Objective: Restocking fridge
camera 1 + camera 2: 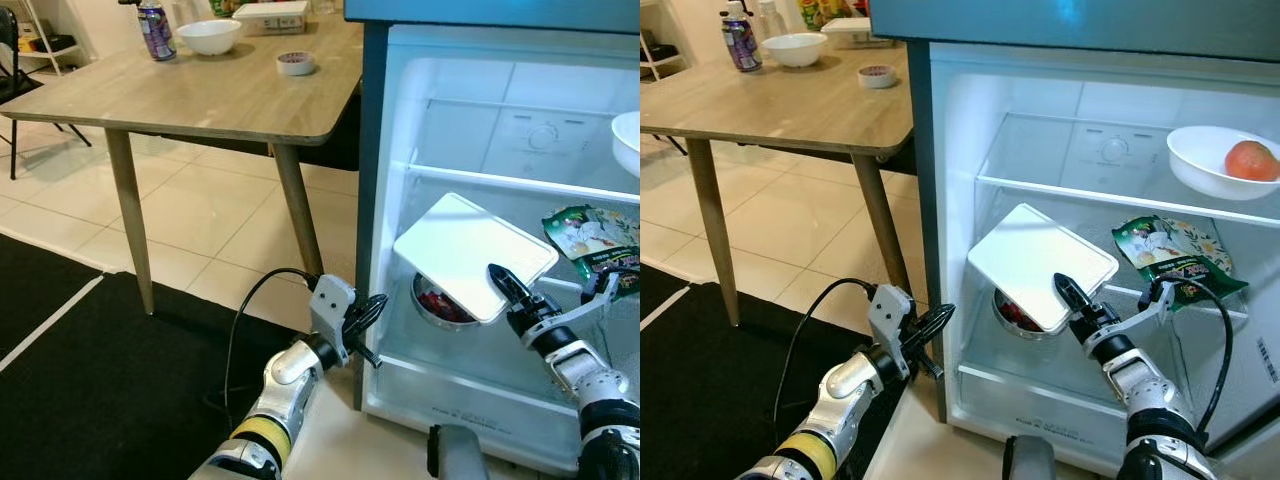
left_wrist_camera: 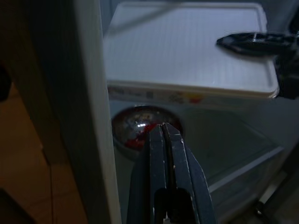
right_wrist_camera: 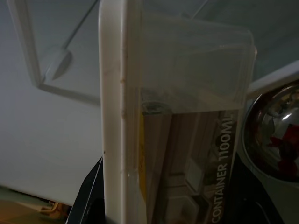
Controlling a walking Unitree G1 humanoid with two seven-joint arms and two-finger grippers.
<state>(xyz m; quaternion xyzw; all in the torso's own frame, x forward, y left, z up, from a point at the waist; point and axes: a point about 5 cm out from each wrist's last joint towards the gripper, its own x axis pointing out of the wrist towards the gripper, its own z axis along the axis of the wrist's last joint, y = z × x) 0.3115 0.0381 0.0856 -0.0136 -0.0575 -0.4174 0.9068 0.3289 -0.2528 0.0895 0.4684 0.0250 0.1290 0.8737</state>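
Note:
My right gripper [image 1: 1068, 293] is shut on the near edge of a clear plastic container [image 1: 1040, 262] with a white lid, held tilted inside the open fridge [image 1: 930, 200]. The container [image 3: 187, 116] hangs just over a steel bowl [image 1: 1012, 315] of red food on the lower shelf. The left gripper [image 1: 372, 330] is shut and holds nothing. It hovers at the front edge of the fridge's left wall, its tips [image 2: 163, 127] pointing toward the steel bowl [image 2: 135, 126].
A green packet [image 1: 1170, 250] lies on the shelf right of the container. A white bowl [image 1: 1210, 160] with an orange fruit sits on the glass shelf above. A wooden table [image 1: 200, 90] with a can [image 1: 155, 30] and bowl [image 1: 210, 37] stands to the left. Underfoot is a black mat [image 1: 90, 380].

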